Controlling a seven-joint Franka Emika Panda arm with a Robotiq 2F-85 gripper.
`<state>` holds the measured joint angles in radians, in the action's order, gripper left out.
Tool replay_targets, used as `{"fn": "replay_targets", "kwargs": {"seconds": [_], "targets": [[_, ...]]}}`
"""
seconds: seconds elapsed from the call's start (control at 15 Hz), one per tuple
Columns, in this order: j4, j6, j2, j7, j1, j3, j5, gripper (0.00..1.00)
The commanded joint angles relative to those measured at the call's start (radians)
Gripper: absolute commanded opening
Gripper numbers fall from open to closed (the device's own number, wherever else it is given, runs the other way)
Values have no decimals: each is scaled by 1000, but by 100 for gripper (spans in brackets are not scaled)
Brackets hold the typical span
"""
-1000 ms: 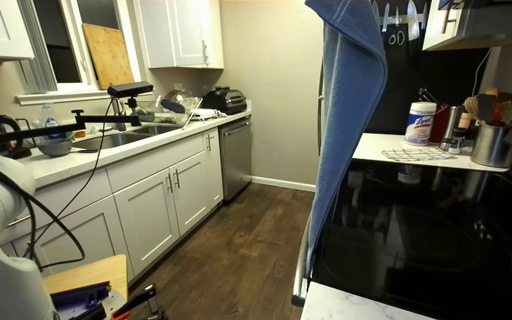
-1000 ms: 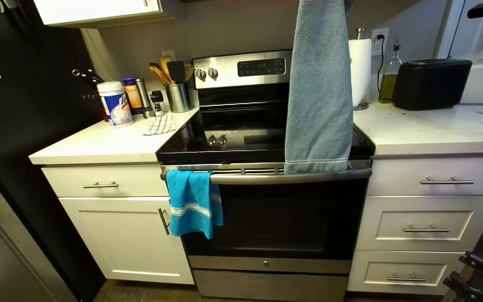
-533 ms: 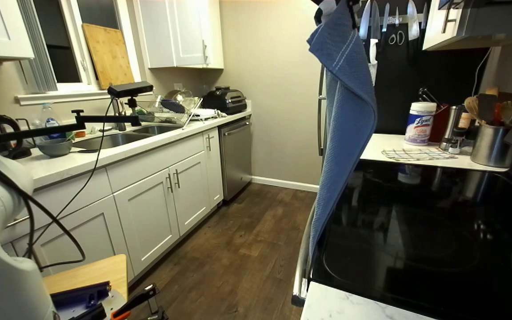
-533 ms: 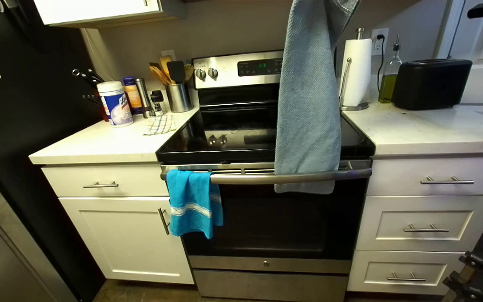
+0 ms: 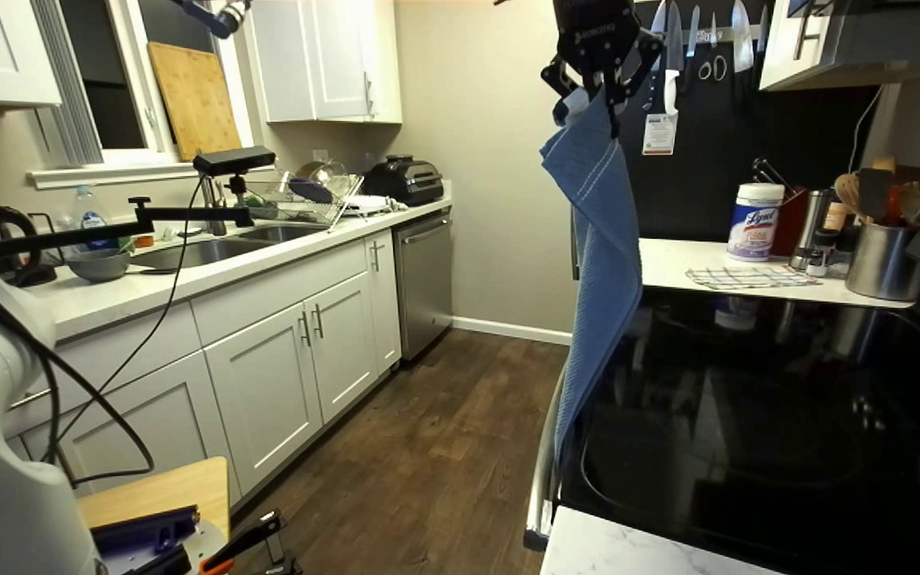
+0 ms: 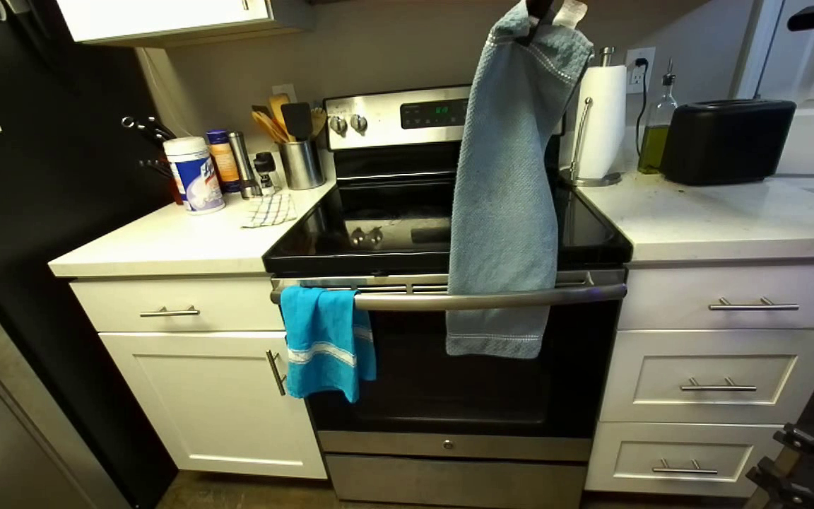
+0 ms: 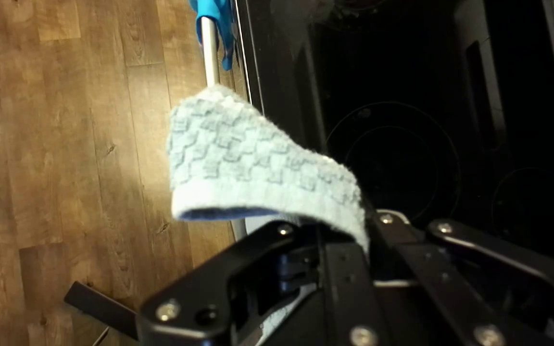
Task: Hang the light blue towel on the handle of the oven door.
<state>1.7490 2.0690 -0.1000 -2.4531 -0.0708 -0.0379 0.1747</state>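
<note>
In an exterior view, the gripper (image 5: 600,116) has sunk, pinching the light blue towel (image 5: 608,247) at twelve o'clock. In an exterior view, the towel's six-o'clock hem has dropped behind and below the oven handle (image 6: 407,302): draping seems begun.

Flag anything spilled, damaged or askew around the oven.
No spill or damage shows. The blue cloth hangs unevenly on the handle, its layers ending at different heights. The towel, bunched in the gripper, seems fine: its lower end passes behind the handle.
</note>
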Motion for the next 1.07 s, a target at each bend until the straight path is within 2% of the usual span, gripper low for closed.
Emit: {"fn": "replay_targets", "kwargs": {"seconds": [0.0, 1.0], "targets": [[31, 33, 14, 40, 17, 7, 32, 3], [100, -15, 98, 177, 80, 47, 70, 3]]}}
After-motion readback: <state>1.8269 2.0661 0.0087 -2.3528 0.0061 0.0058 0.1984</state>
